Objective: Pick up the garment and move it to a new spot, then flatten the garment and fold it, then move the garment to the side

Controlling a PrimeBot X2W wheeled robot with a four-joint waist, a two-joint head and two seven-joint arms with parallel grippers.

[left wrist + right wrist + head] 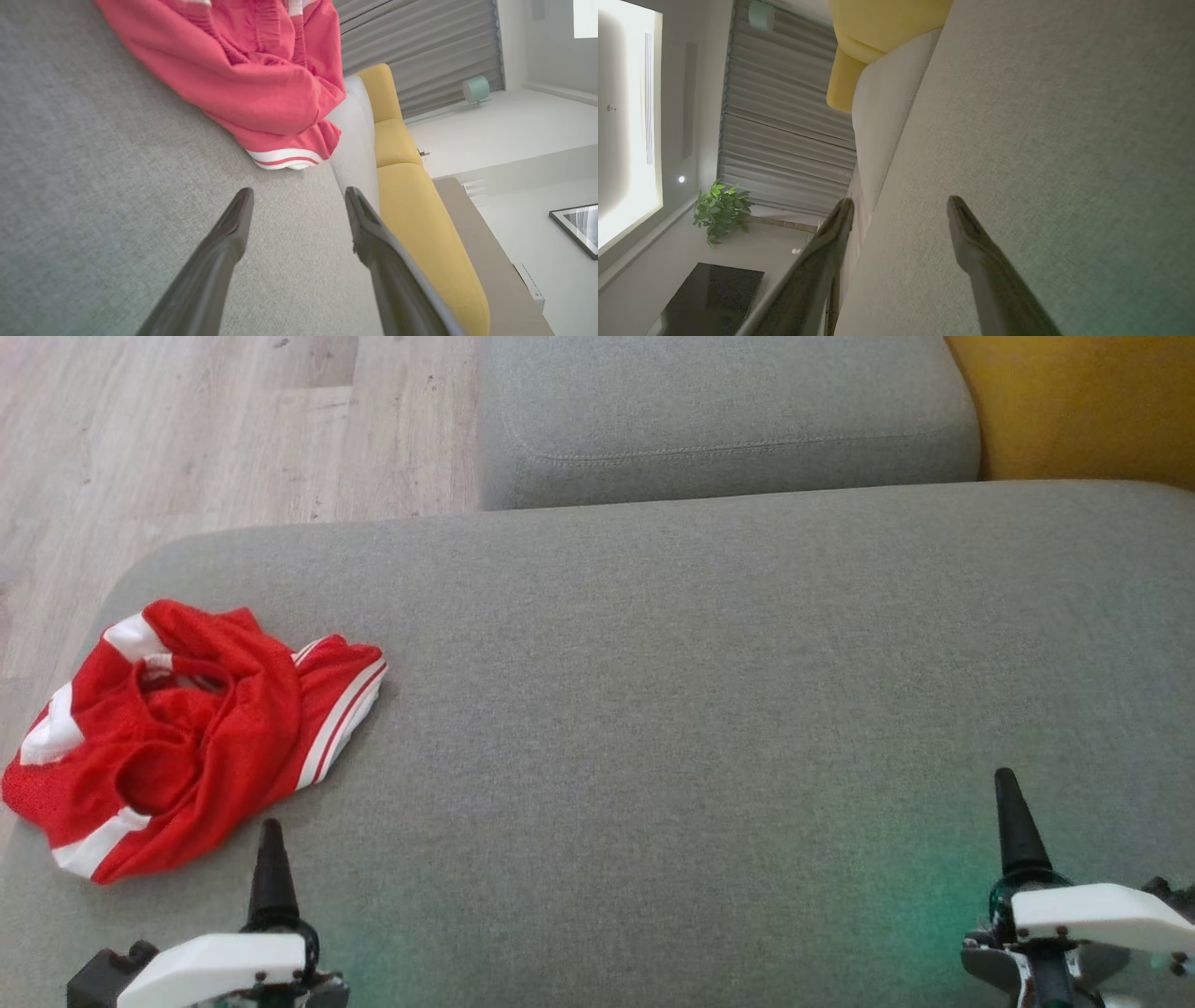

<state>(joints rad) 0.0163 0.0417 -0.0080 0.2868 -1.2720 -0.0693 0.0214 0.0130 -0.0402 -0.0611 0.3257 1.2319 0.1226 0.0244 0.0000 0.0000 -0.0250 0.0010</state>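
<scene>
From the head view, my left fingers (272, 873) and my right fingers (1013, 826) both point forward over the grey sofa seat (700, 709), low and well apart from each other. The garment (196, 728) lies crumpled in a red heap with its white bands showing. It sits just ahead of my left fingers and a little to their outer side, close to the seat's edge, and well away from my right fingers. Along my left fingers, the two tips stand spread wide with nothing between them. The bunched red mesh and a white striped edge lie just beyond those tips, near but not touching, with a yellow cushion (411, 196) off to one side. Along my right fingers, the tips are likewise spread and empty, with bare grey fabric ahead of them and no cloth near. I judge the first step, the pick-up, is not yet begun, since the shirt is untouched and nothing is flattened or folded. The next move calls for my left fingers to reach forward and down into the heap and close on a thick fold rather than the thin trim. Then they lift it toward the open seat between my two sets of fingers, where my right fingers can help spread it.
</scene>
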